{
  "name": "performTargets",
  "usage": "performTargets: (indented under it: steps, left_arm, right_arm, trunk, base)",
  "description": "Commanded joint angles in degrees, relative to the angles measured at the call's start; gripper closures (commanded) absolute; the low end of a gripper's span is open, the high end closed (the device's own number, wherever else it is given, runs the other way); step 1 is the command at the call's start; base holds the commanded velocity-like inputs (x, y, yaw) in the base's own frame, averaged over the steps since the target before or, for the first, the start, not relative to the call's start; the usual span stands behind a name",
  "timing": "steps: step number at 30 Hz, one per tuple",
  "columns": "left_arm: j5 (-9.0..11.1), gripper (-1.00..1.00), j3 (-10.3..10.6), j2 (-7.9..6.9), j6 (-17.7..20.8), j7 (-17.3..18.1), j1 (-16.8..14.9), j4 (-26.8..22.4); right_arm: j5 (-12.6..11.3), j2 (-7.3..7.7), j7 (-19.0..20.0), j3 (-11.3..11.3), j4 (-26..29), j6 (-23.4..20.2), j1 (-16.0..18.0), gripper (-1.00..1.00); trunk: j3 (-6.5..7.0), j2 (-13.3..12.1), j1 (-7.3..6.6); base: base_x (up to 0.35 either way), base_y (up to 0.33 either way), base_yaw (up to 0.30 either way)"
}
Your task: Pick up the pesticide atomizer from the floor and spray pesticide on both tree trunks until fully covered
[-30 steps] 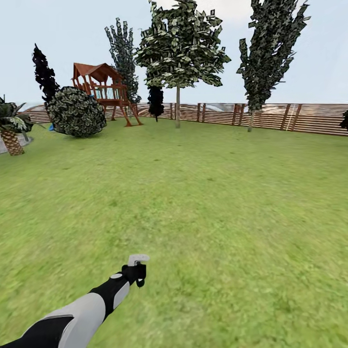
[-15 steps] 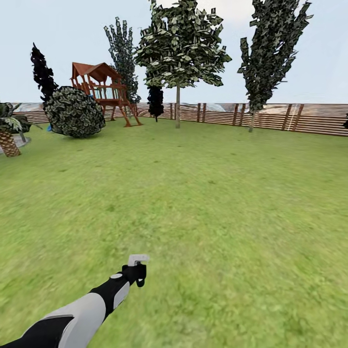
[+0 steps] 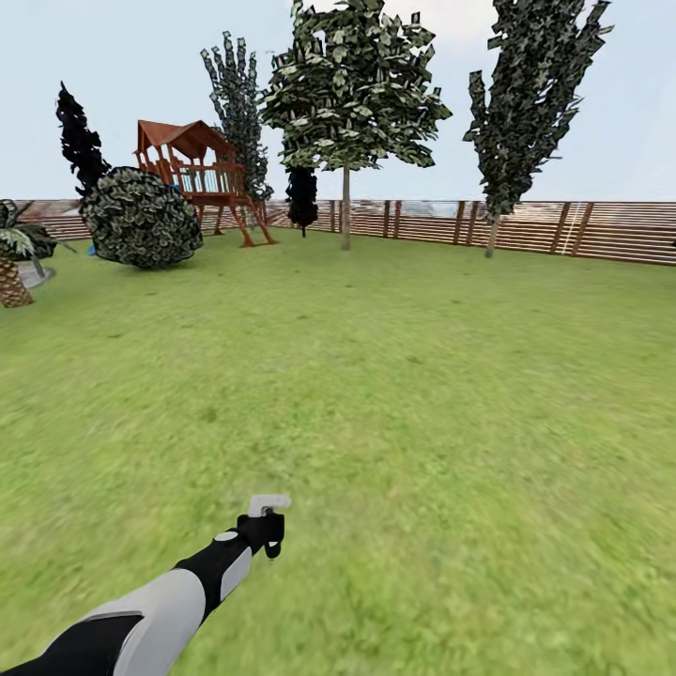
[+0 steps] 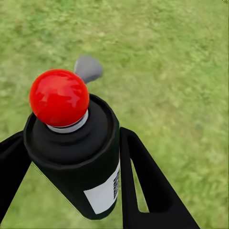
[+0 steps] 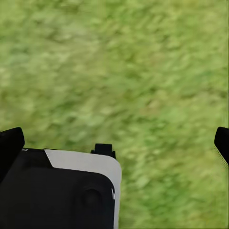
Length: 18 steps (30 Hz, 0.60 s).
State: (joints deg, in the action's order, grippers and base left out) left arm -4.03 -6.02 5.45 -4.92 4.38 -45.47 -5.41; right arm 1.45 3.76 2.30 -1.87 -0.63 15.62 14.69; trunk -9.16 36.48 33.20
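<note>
My left gripper is held out low over the lawn, shut on the pesticide atomizer, whose pale trigger head sticks up above the fingers. In the left wrist view the atomizer is a black bottle with a white label and a round red tip, clamped between two black fingers. A tree with a bare straight trunk stands far ahead by the fence. A taller, narrower tree with a thin trunk stands to its right. My right gripper is open above grass.
A brown slatted fence closes the far side of the lawn. A wooden playset, a round bush and dark cypresses stand at the far left, with a short palm at the left edge. Wide grass lies between me and the trees.
The whole view has shifted a little: the palm, bush and playset have slid left, so the camera has moved. My left arm and the atomizer keep the same pose.
</note>
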Motion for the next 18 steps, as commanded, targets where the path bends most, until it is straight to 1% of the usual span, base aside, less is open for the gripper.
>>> performTargets:
  steps: [1,18]
  left_arm:
    - [-0.4,1.00,-0.5,0.01,-0.2,0.2,-0.1,0.0]
    - [-0.4,1.00,-0.5,0.00,-0.2,0.2,-0.1,0.1]
  right_arm:
    - [0.1,0.02,0.1,-0.1,-0.1,0.2,0.0,-1.00]
    - [0.1,0.02,0.1,-0.1,-0.1,0.2,0.0,-1.00]
  trunk:
    - [-0.09,0.1,0.05]
    - [-0.09,0.1,0.05]
  base:
    - [0.350,0.000,0.000]
    - [0.350,0.000,0.000]
